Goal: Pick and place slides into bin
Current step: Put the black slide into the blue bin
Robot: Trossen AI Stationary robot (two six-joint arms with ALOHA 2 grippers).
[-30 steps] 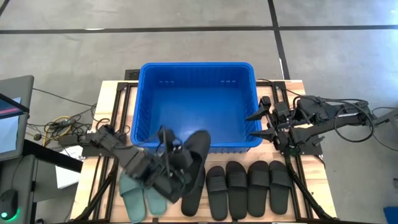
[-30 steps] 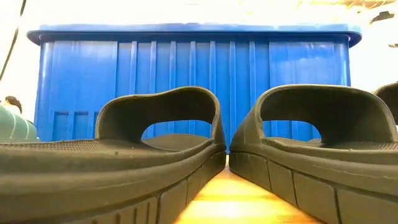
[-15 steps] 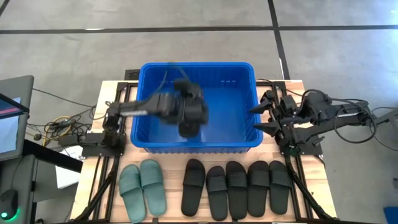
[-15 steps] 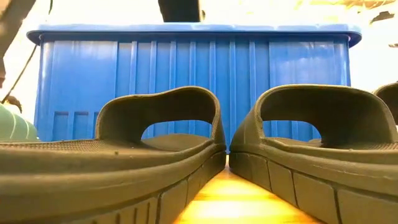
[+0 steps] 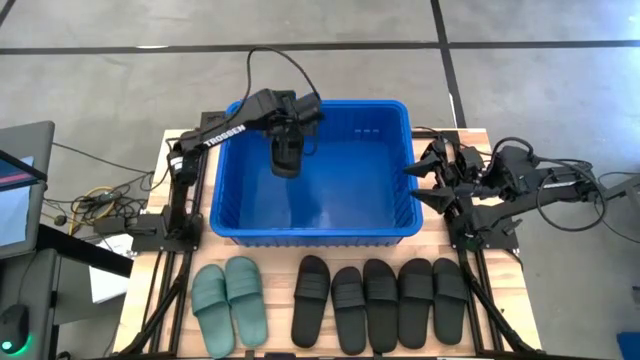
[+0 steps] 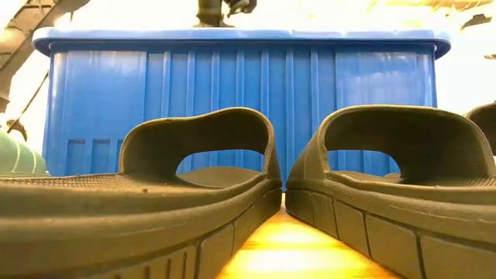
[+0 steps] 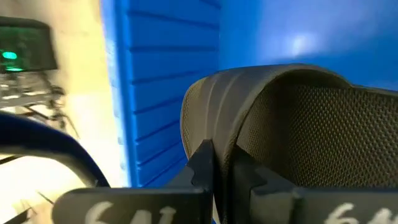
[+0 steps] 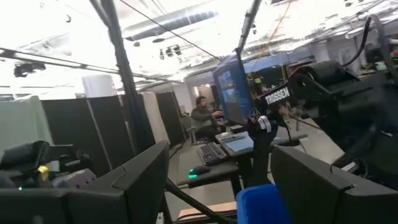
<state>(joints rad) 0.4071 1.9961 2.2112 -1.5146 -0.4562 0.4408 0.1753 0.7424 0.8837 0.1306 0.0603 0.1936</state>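
My left gripper (image 5: pixel 287 128) reaches over the far left part of the blue bin (image 5: pixel 400 215) and is shut on a black slide (image 5: pixel 287 158). The slide fills the left wrist view (image 7: pixel 292 118). Two sage green slides (image 5: pixel 228 303) and several black slides (image 5: pixel 381 292) lie flat on their soles in a row on the table in front of the bin. Two of the black ones fill the low view (image 6: pixel 194 155). My right gripper (image 5: pixel 418 184) is open and empty beside the bin's right wall. My left gripper pinches the edge of the slide's wide strap (image 7: pixel 217 134) between its two fingers (image 7: pixel 202 167). The fingers come from above, pointing down into the bin. The slide hangs below them over the bin's inside, clear of the table.
The bin's blue wall (image 6: pixel 232 77) stands right behind the row of slides. The arms' frames stand at the table's left (image 5: pixel 175 215) and right (image 5: pixel 480 230). A monitor (image 5: pixel 20 190) stands left of the table. A person (image 8: pixel 202 113) sits far off in the room.
My left gripper has lifted the black slide off the table's near side, carried it up over the bin's near wall toward the far edge, and now holds it hanging over the bin's far left part. The other slides stay in their row.
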